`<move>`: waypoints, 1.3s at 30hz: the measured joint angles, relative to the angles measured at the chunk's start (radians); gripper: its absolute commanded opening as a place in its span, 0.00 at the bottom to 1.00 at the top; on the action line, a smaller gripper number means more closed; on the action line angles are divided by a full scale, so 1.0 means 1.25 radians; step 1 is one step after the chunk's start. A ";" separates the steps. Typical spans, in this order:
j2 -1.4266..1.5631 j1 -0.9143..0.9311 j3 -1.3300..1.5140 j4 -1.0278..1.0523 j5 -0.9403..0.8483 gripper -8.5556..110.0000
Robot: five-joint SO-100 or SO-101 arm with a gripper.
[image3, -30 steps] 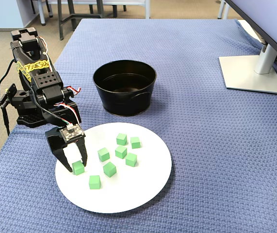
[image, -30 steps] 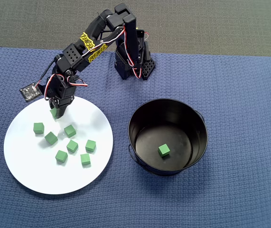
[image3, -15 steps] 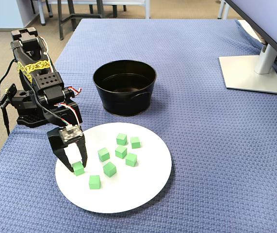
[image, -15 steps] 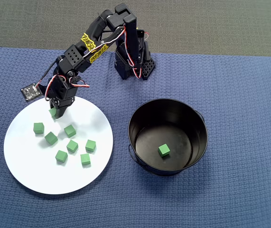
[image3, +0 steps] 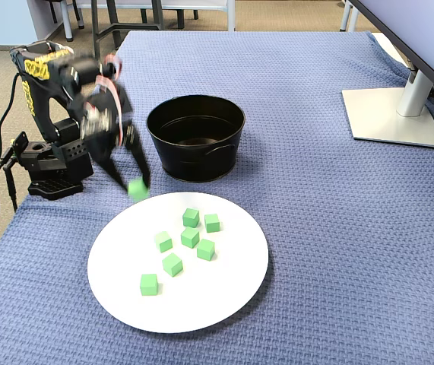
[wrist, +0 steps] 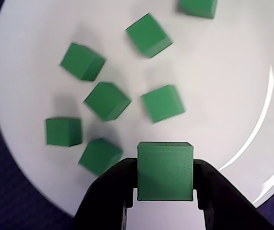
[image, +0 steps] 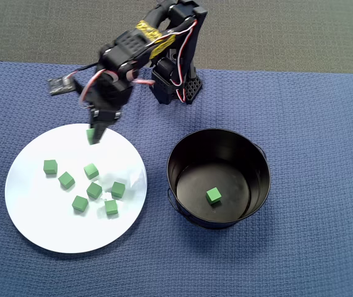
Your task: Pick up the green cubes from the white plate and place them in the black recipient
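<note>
Your black two-finger gripper (wrist: 165,191) pinches one small matte green cube (wrist: 165,170) by two faces above the round glossy white plate (image: 40,229), so a jerky swing toward the tall-walled black metal pot (image: 218,143) could shake it loose short of the rim.

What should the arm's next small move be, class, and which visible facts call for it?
Probably swing the hand sideways toward the black pot. It is shut on a green cube, lifted clear above the edge of the white plate, where seven cubes remain. The pot stands to the right in the overhead view, open, with one cube already inside.
</note>
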 measured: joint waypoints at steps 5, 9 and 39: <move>0.115 -0.153 -0.056 0.114 0.195 0.07; 0.199 -0.266 -0.066 0.147 0.356 0.07; 0.232 -0.695 0.103 -0.002 0.592 0.22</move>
